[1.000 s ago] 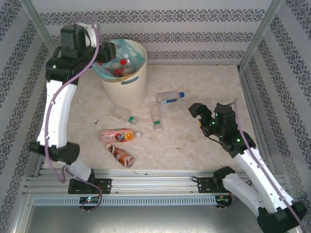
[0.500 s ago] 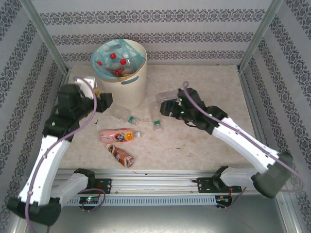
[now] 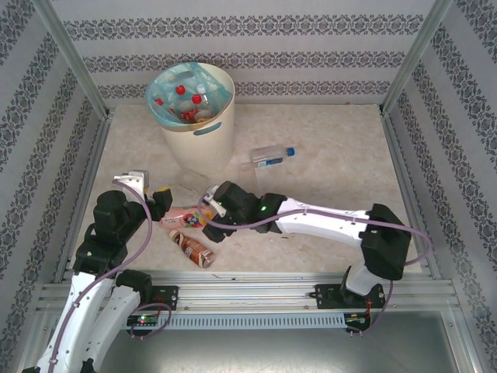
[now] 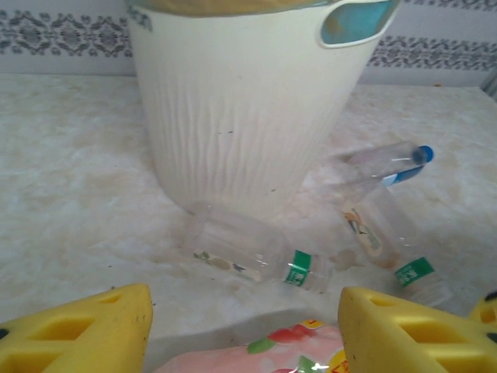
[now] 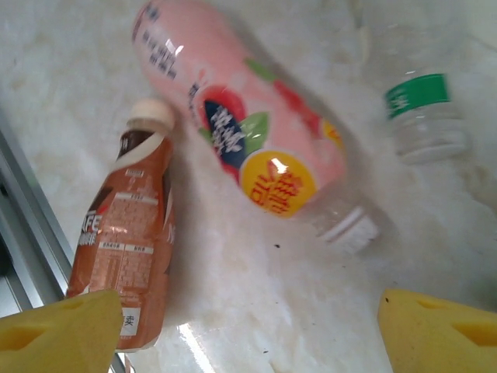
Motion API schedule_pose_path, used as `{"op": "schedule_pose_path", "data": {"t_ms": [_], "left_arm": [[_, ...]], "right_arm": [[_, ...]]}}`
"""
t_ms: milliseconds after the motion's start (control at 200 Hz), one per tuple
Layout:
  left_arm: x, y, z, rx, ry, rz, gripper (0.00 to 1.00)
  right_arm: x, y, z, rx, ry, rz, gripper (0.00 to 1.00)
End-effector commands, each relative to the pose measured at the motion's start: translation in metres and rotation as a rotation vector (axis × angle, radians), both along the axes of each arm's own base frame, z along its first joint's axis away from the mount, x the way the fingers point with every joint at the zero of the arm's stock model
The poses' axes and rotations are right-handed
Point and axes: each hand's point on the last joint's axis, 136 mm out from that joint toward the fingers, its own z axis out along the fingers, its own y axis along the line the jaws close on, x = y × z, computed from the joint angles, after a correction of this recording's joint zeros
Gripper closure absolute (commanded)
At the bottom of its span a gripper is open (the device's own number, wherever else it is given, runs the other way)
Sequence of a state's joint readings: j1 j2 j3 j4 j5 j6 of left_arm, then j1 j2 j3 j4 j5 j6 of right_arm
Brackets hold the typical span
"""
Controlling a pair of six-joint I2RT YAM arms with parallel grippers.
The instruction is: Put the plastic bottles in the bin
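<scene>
The beige marbled tabletop (image 3: 334,132) bears the cream bin (image 3: 198,136) at the back, a blue-capped clear bottle (image 3: 272,157) lying to its right, two clear green-banded bottles (image 4: 241,250) (image 4: 384,237) near the bin's foot (both on their sides), and nearer, a pink-labelled bottle (image 5: 248,132) beside a brown bottle (image 5: 128,249).

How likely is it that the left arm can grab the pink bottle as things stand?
Probably yes: the left gripper is open, with the pink bottle lying on the table below its fingers. But the right gripper hovers open over the same bottle, so they might collide.
</scene>
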State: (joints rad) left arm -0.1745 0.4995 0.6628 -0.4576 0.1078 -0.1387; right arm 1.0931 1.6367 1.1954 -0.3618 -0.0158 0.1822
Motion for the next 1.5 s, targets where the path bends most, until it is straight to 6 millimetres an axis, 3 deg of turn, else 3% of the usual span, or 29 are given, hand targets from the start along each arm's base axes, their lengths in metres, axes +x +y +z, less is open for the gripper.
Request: {"op": "schedule_pose_path", "data": {"t_ms": [0, 190, 440, 694, 784, 854, 899, 1034, 1199, 1384, 1499], "left_arm": [[0.002, 0.019, 0.015, 0.021, -0.071, 0.103, 0.35], [-0.006, 0.046, 0.017, 0.082, -0.098, 0.237, 0.34], [-0.012, 0.055, 0.023, 0.094, -0.131, 0.284, 0.32], [-0.014, 0.059, 0.024, 0.104, -0.133, 0.304, 0.31], [-0.014, 0.06, 0.023, 0.104, -0.133, 0.307, 0.31], [-0.014, 0.06, 0.024, 0.102, -0.133, 0.309, 0.31], [-0.015, 0.06, 0.024, 0.1, -0.135, 0.309, 0.31], [-0.015, 0.055, 0.029, 0.089, -0.157, 0.281, 0.31], [-0.016, 0.046, 0.053, 0.059, -0.2, 0.228, 0.29], [-0.014, -0.002, 0.081, -0.055, -0.169, -0.02, 0.28], [-0.016, -0.047, 0.09, -0.195, -0.09, -0.251, 0.27]], "right_arm": [[-0.002, 0.025, 0.008, 0.016, -0.058, 0.095, 0.15], [-0.051, 0.048, -0.026, -0.051, -0.004, 0.181, 0.12], [-0.079, 0.056, -0.062, -0.111, 0.036, 0.193, 0.09], [-0.078, 0.059, -0.086, -0.185, 0.025, 0.177, 0.16], [-0.07, 0.053, -0.088, -0.213, 0.002, 0.147, 0.25], [-0.068, 0.049, -0.087, -0.221, -0.002, 0.14, 0.39], [-0.068, 0.047, -0.084, -0.217, -0.002, 0.139, 0.44], [-0.077, 0.041, -0.067, -0.182, 0.002, 0.168, 0.47], [-0.091, 0.026, -0.025, -0.077, 0.012, 0.187, 0.5], [-0.087, -0.002, 0.033, 0.072, -0.054, 0.146, 0.52], [-0.074, -0.02, 0.075, 0.189, -0.113, 0.096, 0.52]]}}
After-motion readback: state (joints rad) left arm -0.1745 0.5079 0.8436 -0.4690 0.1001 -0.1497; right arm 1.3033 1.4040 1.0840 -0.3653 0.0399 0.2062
